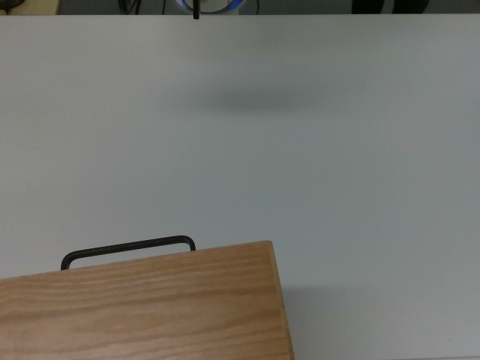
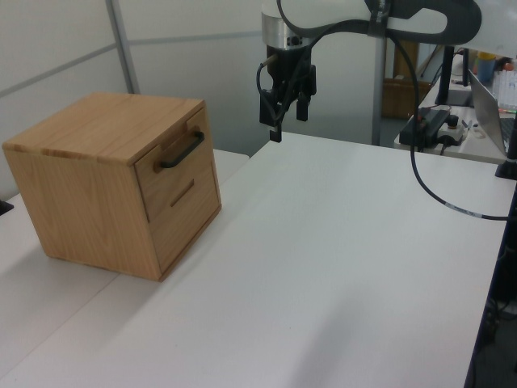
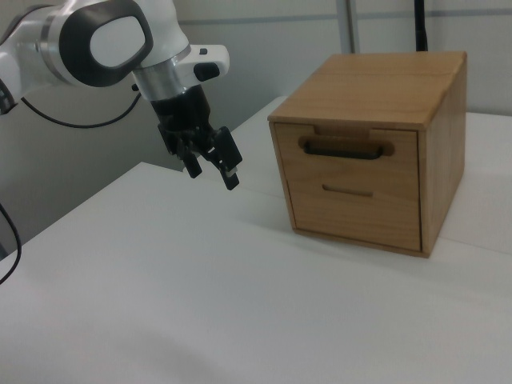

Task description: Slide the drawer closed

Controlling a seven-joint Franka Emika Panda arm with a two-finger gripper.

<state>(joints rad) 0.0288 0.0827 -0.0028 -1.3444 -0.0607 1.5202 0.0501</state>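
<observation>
Right view: drawer (image 3: 350, 154) at top of cabinet (image 3: 376, 88), front nearly flush | gripper (image 3: 211, 163) above counter (image 3: 200, 288), well apart, jaws parted, empty | best: press flat on front beside handle (image 3: 344, 148), push straight inward

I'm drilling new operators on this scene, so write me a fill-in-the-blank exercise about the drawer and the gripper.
1. The drawer has a slim bar handle coloured ____.
2. The gripper hangs in the air and holds ____.
3. The cabinet stands on a table coloured ____.
4. In the right view, the gripper is to the ____ of the cabinet.

Missing words: black; nothing; white; left
</observation>
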